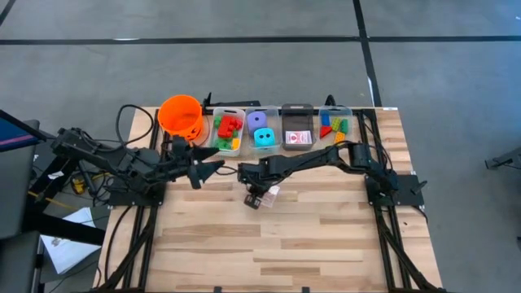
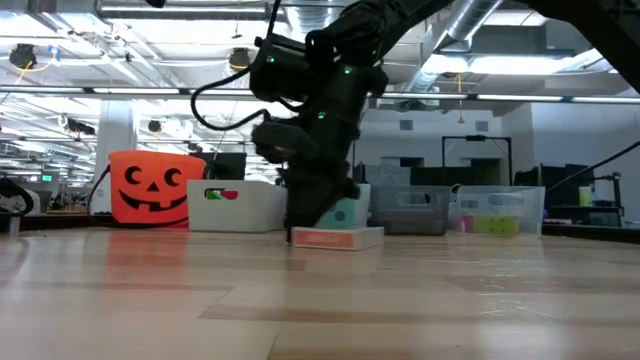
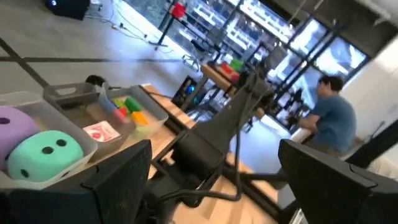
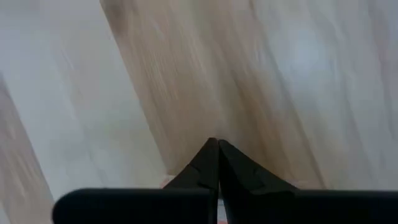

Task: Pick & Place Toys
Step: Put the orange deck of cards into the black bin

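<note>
A red-and-white card box (image 2: 340, 238) lies flat on the table near its middle and also shows in the high view (image 1: 270, 194). My right gripper (image 1: 256, 196) is shut and points down at the box's left end as the low view shows it (image 2: 305, 225). In the right wrist view its fingertips (image 4: 215, 144) meet with nothing between them. My left gripper (image 1: 213, 168) is open and empty, above the table in front of the bins, and also shows in its wrist view (image 3: 217, 186). A teal die (image 3: 43, 155) and a purple die (image 3: 12, 127) sit in a bin. My right gripper comes down from above with shut fingers onto one end of the card box (image 2: 312, 236). The gripper's own body hides the place where they meet, so I cannot tell whether it presses on the box or only stands against it. The box lies flat on the table.
An orange bucket (image 1: 181, 115) stands at the far left. Beside it along the far edge are clear bins: bricks (image 1: 228, 132), dice (image 1: 260, 130), cards (image 1: 297, 137), bricks (image 1: 334, 126). Bare wood lies toward the near edge. A person (image 3: 329, 124) is in the room beyond.
</note>
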